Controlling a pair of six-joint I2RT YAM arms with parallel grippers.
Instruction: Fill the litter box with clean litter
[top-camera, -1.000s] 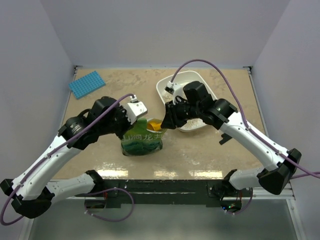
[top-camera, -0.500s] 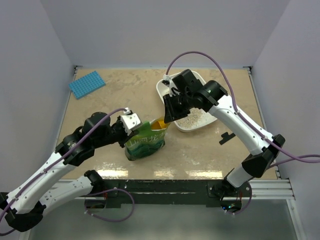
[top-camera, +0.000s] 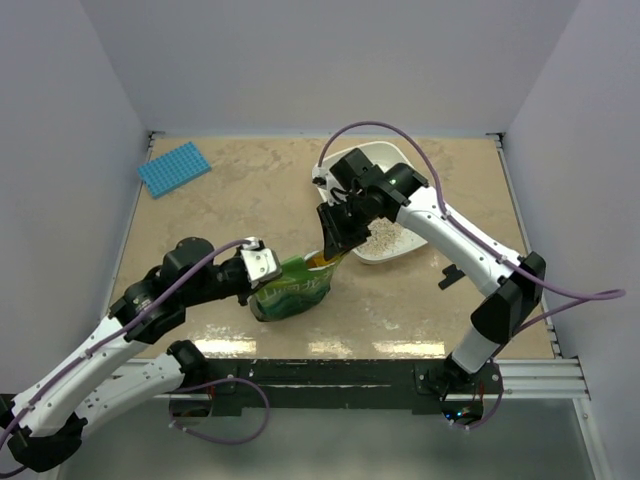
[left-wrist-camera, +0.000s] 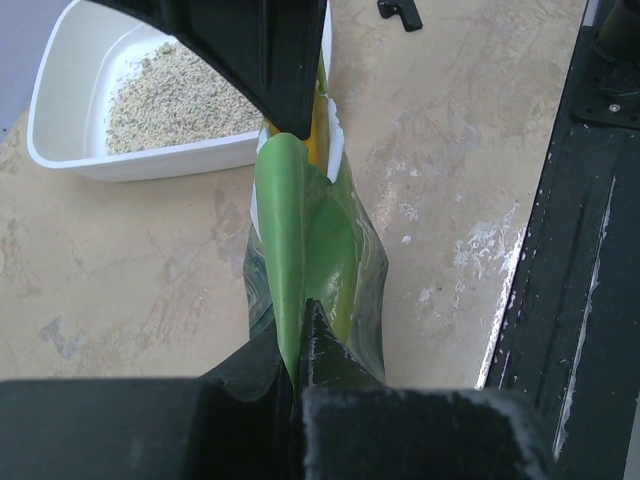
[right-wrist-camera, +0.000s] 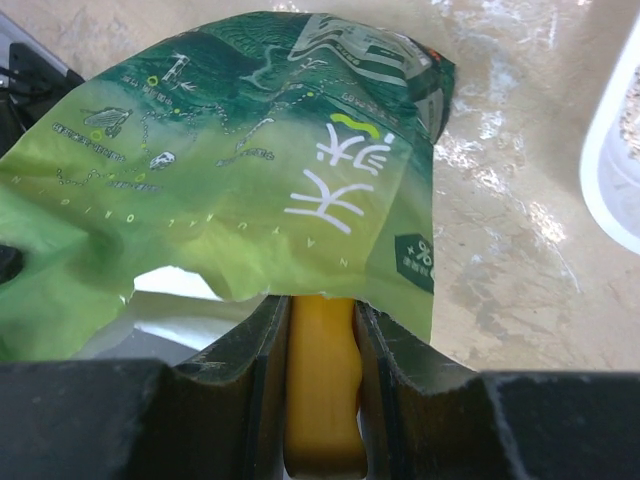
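The white litter box (top-camera: 335, 165) stands at the back right with clean litter (top-camera: 386, 236) heaped in its near part; it also shows in the left wrist view (left-wrist-camera: 70, 150) with the litter (left-wrist-camera: 170, 95). A green pouch bag (top-camera: 292, 290) stands in front of the box on the left. My left gripper (top-camera: 262, 270) is shut on the bag's upper edge (left-wrist-camera: 300, 260). My right gripper (top-camera: 333, 248) is shut on the handle of a yellow scoop (right-wrist-camera: 320, 400), whose bowl is hidden inside the bag's mouth (right-wrist-camera: 260, 170).
A blue gridded mat (top-camera: 174, 167) lies at the back left corner. A small black piece (top-camera: 452, 275) lies on the table to the right of the box. The table's dark front rail (left-wrist-camera: 590, 250) runs close in front of the bag.
My left gripper has drawn back towards the near left with the bag's edge. The right arm has stretched out and its gripper has pushed the scoop down into the bag's mouth.
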